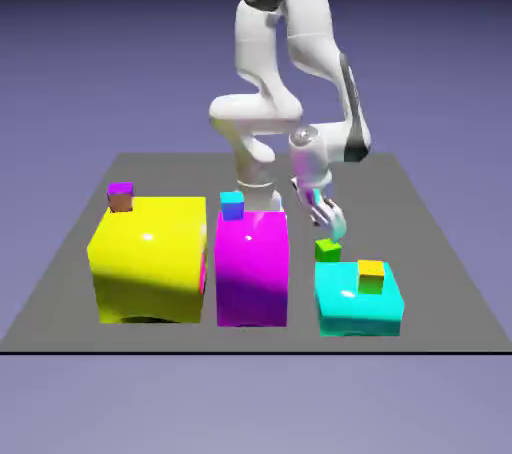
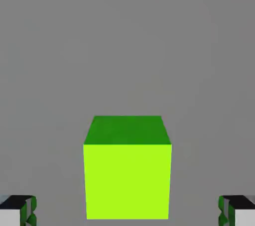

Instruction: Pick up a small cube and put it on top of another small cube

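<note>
Nearest, at the lower right of the exterior view, a low cyan block [image 1: 358, 316] lies on the dark grey table [image 1: 300, 340], and a small yellow-topped cube [image 1: 371, 278] shows against its upper face, toward the right. Along the same front row, the tall magenta block [image 1: 252, 272] fills the lower middle and the big yellow block [image 1: 150, 262] the lower left, the two near each other. Just beyond the cyan block, right of the frame's middle, is the small green cube [image 1: 328, 250], its lower part hidden by that block's back edge. At the back edge of the magenta block shows a small blue cube [image 1: 232, 206], and at the yellow block's back left corner a small purple-topped cube [image 1: 121, 197]; whether these two rest on the blocks or stand behind them, I cannot tell. The gripper [image 1: 334, 233] hangs tilted right above the green cube, fingers spread apart; in the hand view the cube sits at lower middle, between the fingertips [image 2: 25, 212] with grey surface showing on both sides. Farthest, the white arm [image 1: 255, 122] rises through the upper middle from its base at the table's far side.
</note>
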Robot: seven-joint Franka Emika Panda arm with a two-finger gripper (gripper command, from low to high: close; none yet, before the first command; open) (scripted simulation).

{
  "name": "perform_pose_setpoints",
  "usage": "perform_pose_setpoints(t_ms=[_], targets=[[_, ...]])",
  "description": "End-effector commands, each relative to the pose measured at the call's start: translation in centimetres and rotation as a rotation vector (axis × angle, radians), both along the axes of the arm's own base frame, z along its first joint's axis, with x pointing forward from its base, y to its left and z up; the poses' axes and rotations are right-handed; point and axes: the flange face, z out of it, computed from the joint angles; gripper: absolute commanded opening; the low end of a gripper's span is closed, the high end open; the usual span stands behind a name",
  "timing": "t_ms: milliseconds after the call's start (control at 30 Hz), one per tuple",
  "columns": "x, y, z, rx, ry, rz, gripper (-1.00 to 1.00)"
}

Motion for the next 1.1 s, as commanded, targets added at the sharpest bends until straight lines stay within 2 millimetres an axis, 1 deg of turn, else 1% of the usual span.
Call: perform_pose_setpoints(t_ms=[0,167,333,367,400,433,600,767,900,967,1000,1067], targets=[[0.1,0.2,-0.4,0.008,-0.003,0.000,0.00],[0.1,0.7,-2.8,0.014,-0.009,-0.004,0.00],[-0.8,0.5,-5.6,-0.035,0.009,-0.005,0.00],[-0.9,0.5,-5.8,-0.040,0.011,-0.005,0.00],[-0.9,0.5,-5.8,-0.040,0.011,-0.005,-1.00],[-0.9,0.5,-5.8,-0.040,0.011,-0.005,-1.00],[0.1,0.7,-2.9,0.013,-0.008,-0.004,-1.00],[0.1,0.2,-0.5,0.011,-0.004,0.000,-1.00],[-0.3,-0.6,0.9,-0.035,0.010,-0.004,-1.00],[-0.4,-0.7,1.0,-0.040,0.011,-0.005,-1.00],[0.2,-0.1,1.2,-0.015,0.038,-0.034,-1.00],[2.7,-0.1,2.6,0.029,0.067,-0.106,-1.00]])
